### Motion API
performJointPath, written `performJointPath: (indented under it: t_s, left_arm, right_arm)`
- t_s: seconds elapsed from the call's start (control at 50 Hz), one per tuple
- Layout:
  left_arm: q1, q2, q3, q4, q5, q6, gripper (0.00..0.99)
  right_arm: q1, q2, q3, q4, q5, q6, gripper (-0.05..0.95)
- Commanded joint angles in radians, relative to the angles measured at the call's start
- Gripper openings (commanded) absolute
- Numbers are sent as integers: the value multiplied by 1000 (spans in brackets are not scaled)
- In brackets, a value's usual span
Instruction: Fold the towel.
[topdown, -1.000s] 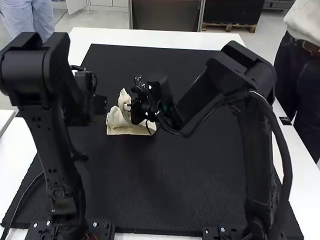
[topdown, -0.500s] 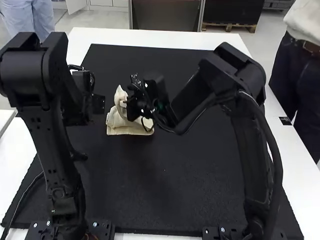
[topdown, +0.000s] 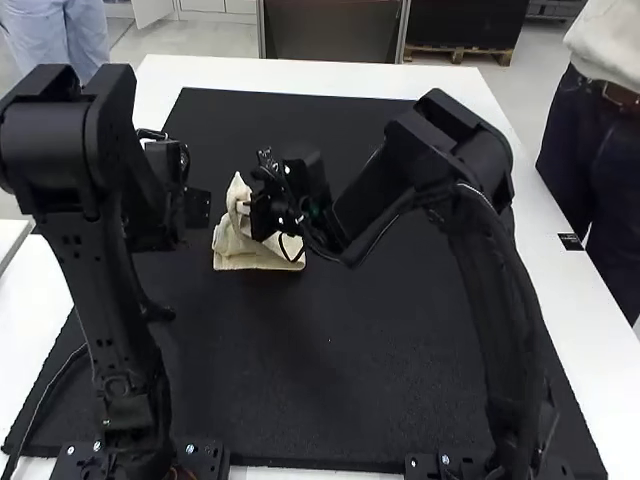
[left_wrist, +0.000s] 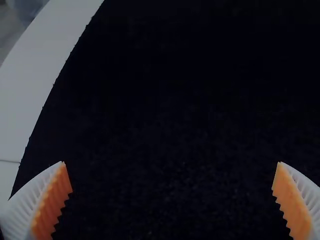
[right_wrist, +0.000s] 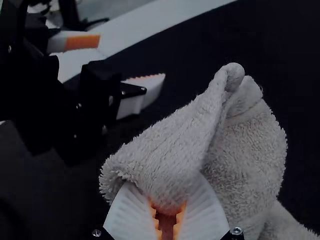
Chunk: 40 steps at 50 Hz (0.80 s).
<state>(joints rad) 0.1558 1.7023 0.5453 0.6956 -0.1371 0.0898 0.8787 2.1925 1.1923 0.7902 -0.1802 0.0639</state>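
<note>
Right gripper (right_wrist: 166, 206) carries the towel's (topdown: 231, 243) raised part leftward

Over the last second, the right arm (topdown: 478, 270) shifts a little toward the robot's left, and the towel's upright peak goes with it. The lower part of the towel stays in much the same place on the black mat (topdown: 350, 380), its near edge fairly straight. The right gripper is closed on a bunched, standing part of the cloth. The left arm (topdown: 115, 290) keeps its place, its gripper (left_wrist: 171, 162) wide apart and empty, near the towel but not touching it.

For the task, this looks like a fold being drawn over (or perhaps just a corner being straightened); the raised part probably still has to be laid down and released.

The right arm's wrist hides part of the towel in the high view, and the right wrist view cuts off its lower portion. I cannot tell how many layers are pinched, or whether the flat part is already folded.
</note>
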Motion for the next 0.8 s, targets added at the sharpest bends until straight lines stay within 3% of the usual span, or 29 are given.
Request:
performJointPath:
  t_s: [0.0,0.56,0.64,0.78]
  left_arm:
    - [7,-33,18,2,17,11,944]
    - [4,-39,18,-1,31,11,944]
    - [4,-39,16,-1,33,11,944]
    - [2,-39,15,1,34,10,944]
  right_arm:
    - [0,24,16,27,-15,31,67]
    - [-6,104,81,37,-15,28,118]
    - [-3,113,90,37,-15,28,270]
    - [-3,116,90,37,-15,28,303]
